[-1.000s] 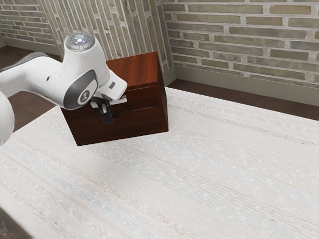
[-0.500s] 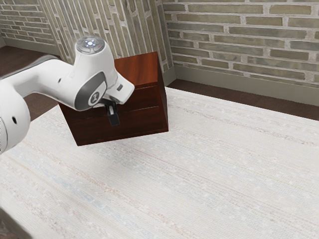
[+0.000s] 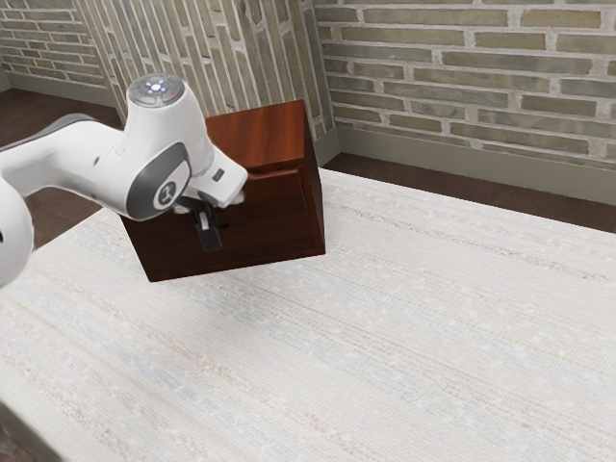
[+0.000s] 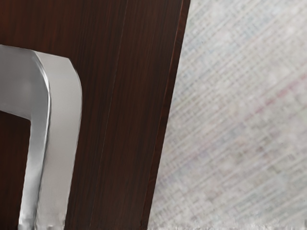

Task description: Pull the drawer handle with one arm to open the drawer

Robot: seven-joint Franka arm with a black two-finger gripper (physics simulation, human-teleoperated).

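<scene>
A dark red-brown wooden cabinet (image 3: 274,207) stands at the table's far left in the exterior view. My black gripper (image 3: 208,234) hangs against its front face, with the white hand covering the spot where the handle sits. In the wrist view the silver bar handle (image 4: 53,143) is very close, bending at a rounded corner and running along the dark wood drawer front (image 4: 120,96). The front stands slightly out from the cabinet body. A narrow gap shows at the top edge of the drawer.
The pale woven tabletop (image 3: 385,318) spreads wide in front of and to the exterior view's right of the cabinet. Brick walls (image 3: 462,67) rise behind it. The cabinet's edge meets the tabletop (image 4: 240,120) just beside the handle.
My hand swung right and slightly down half a second ago, then came back left and slightly lower against the cabinet front. The cabinet has not moved.
</scene>
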